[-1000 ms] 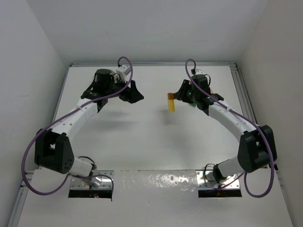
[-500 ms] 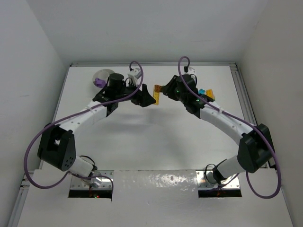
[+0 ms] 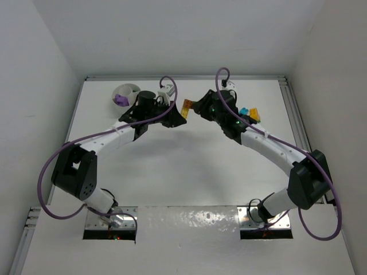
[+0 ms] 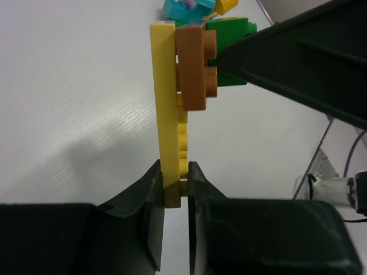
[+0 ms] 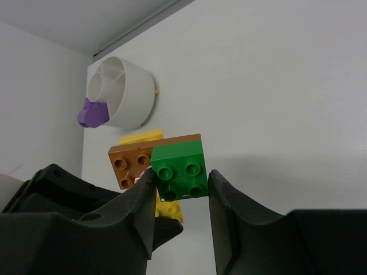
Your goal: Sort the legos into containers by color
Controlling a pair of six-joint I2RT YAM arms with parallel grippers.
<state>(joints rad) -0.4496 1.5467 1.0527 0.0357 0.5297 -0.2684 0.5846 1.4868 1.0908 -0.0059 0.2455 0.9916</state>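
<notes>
Stack of three joined legos: yellow plate (image 4: 169, 114), orange brick (image 4: 196, 69), green brick (image 5: 179, 172). It is held in the air over the far middle of the desk (image 3: 189, 166), between the two arms.

Left pincer (image 4: 174, 180) is pinched narrow on the plate's lower end. Right pincer (image 5: 180, 183) is clamped on the green brick, one finger on each side. The orange brick sits on the plate's studded face with the green brick against it; how the green one seats is unclear.

Bowl (image 3: 123, 90) stands far left, well apart from the stack. Purple brick (image 5: 92, 114) is at its wall; in or out, cannot tell. Teal brick (image 3: 245, 111) lies loose by the right arm.

Step, as judged: a two-handed split of the stack. The next move calls for a firm left hold on the plate while the right draws the green brick off along the studs. The orange brick may come away with either side. After that, each colour goes to its own compartment.
</notes>
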